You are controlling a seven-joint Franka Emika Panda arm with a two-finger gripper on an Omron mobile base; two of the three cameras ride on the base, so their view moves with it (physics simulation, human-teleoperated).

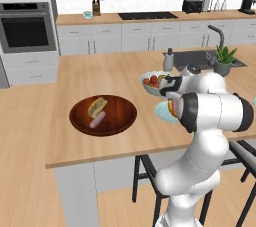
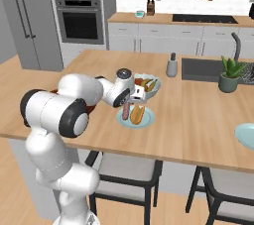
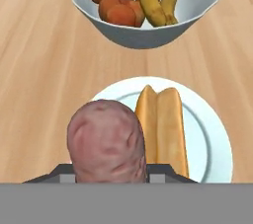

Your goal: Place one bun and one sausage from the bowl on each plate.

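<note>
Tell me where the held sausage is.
The sausage hangs in the gripper just above the near plate, left of the bun in hand view, before the fruit bowl.

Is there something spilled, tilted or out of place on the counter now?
Nothing stands out. The gripper holds a sausage above the near plate, beside its bun. The wooden bowl keeps one bun and one sausage; the fruit bowl stands upright.

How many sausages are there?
2. One sausage hangs in the gripper above the near plate, beside the bun on it. The other sausage lies in the brown bowl.
</note>
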